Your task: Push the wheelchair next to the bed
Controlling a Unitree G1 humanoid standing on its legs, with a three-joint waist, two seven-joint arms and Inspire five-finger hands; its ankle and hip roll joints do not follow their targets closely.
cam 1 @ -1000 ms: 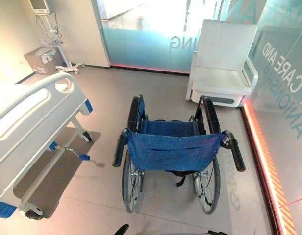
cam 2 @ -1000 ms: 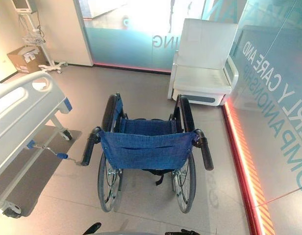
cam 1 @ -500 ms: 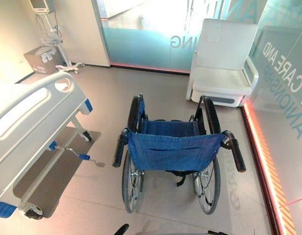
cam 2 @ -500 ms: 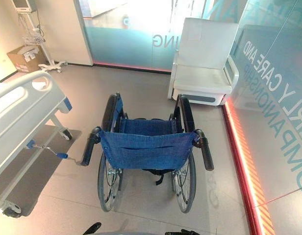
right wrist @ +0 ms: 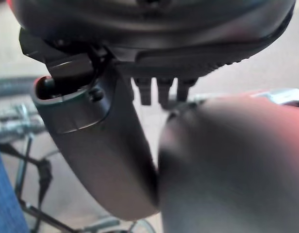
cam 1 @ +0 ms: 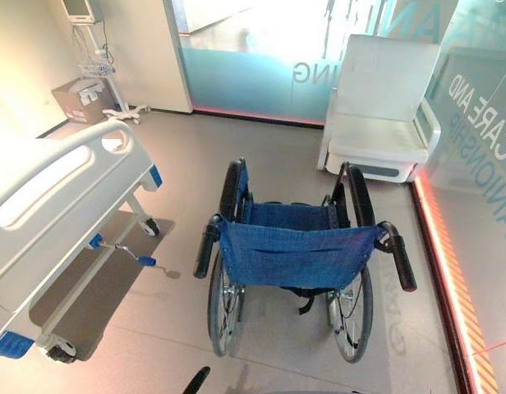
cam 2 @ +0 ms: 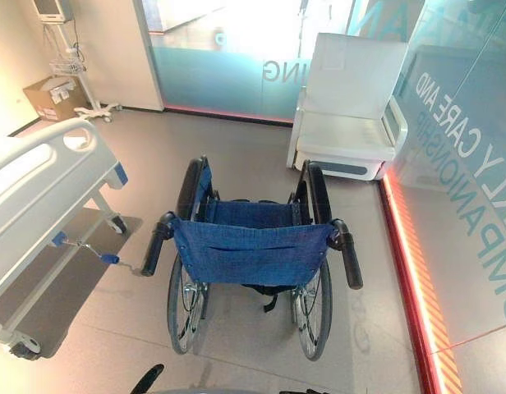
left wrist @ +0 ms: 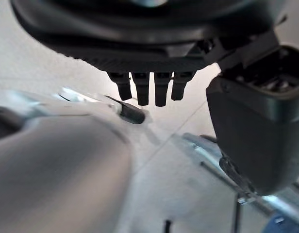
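Note:
The wheelchair [cam 1: 296, 254] with a blue cloth back stands in the middle of the floor, its back towards me. Its two black push handles stick out at the left [cam 1: 205, 246] and the right [cam 1: 398, 256], and no hand is on them. The white bed [cam 1: 56, 197] with blue corner bumpers stands to the left, a gap of floor between it and the wheelchair. My left hand [left wrist: 149, 87] hangs low with straight fingers, and its fingertip [cam 1: 195, 382] shows at the near edge behind the chair. My right hand [right wrist: 159, 90] also hangs with straight fingers, holding nothing.
A crank [cam 1: 126, 250] with a blue knob juts from the bed's base towards the wheelchair. A white armchair [cam 1: 384, 107] stands beyond the wheelchair at the right. A glass wall with a red floor strip [cam 1: 446, 271] runs along the right. A cardboard box [cam 1: 85, 97] and a monitor stand [cam 1: 101, 66] are far left.
The whole picture has shifted a little, so the camera has moved. The wheelchair stands where it did beside the bed, and both hands stay low.

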